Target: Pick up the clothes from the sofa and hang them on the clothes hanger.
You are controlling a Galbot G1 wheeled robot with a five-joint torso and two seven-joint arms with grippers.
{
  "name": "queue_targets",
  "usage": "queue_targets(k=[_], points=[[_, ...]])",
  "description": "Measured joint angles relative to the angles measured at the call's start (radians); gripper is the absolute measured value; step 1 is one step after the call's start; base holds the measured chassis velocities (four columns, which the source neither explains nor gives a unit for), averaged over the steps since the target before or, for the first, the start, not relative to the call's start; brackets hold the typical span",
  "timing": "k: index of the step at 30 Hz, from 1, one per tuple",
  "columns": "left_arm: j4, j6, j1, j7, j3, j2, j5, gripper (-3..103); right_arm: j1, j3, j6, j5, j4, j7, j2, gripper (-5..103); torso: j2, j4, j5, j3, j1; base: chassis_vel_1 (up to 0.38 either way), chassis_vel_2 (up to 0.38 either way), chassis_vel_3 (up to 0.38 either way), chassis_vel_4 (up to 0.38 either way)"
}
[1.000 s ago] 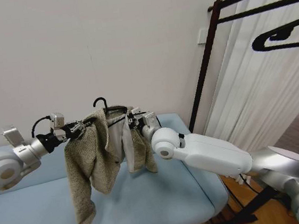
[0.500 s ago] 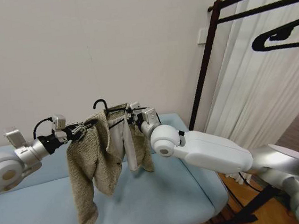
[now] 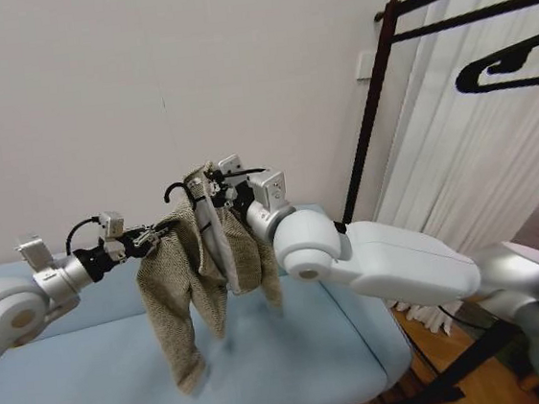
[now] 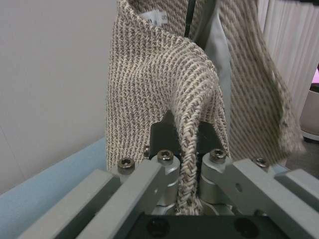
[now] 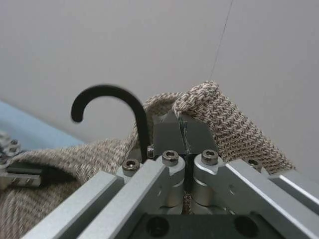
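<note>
Your head view looks forward and slightly down from behind both arms, far enough back to take in the beige knitted cardigan (image 3: 195, 277), the pale blue sofa (image 3: 297, 373) beneath it and the dark metal clothes rack (image 3: 376, 85) on the right. Your left wrist view sights along the left gripper (image 4: 187, 149), very close to the knit its jaws pinch. Your right wrist view sights along the right gripper (image 5: 183, 134), equally close, facing the white wall (image 5: 259, 45). All three share the cardigan; head and right wrist views share the curved black hanger hook (image 5: 107, 88).
</note>
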Motion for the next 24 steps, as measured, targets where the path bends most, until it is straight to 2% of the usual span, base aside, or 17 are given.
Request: queue_targets(k=[2,7,13,19,24], points=[[0.0,0.001,0.0,0.0,0.0,-0.002,0.0,3,-0.026,-0.017,-0.005,-0.006,0.018,-0.017,-0.033,0,0.0,-0.0002,0.0001,0.0,0.0,0.0,0.0,0.0,0.0],[0.0,0.001,0.0,-0.002,-0.001,-0.005,0.0,3,-0.078,-0.055,-0.009,-0.02,0.038,-0.033,-0.059,0,0.0,-0.0003,0.0003,0.0,0.0,0.0,0.0,0.0,0.0],[-0.006,0.002,-0.001,-0.007,-0.003,-0.005,-0.002,3,-0.099,-0.074,-0.008,-0.023,0.034,-0.036,-0.032,0,0.0,-0.0001,0.0002,0.0,0.0,0.0,0.0,0.0,0.0],[-0.006,0.002,0.001,-0.007,-0.004,-0.006,-0.002,3,-0.013,-0.008,0.0,0.0,-0.001,-0.048,0.011,0,0.0,0.0002,0.0,0.0,0.0,0.0,0.0,0.0,0.0],[-0.005,0.002,-0.002,-0.009,0.002,-0.009,-0.001,3,0.006,-0.002,0.002,0.015,0.023,-0.05,0.005,0,0.0,-0.0001,-0.0001,0.0,0.0,0.0,0.0,0.0,0.0]])
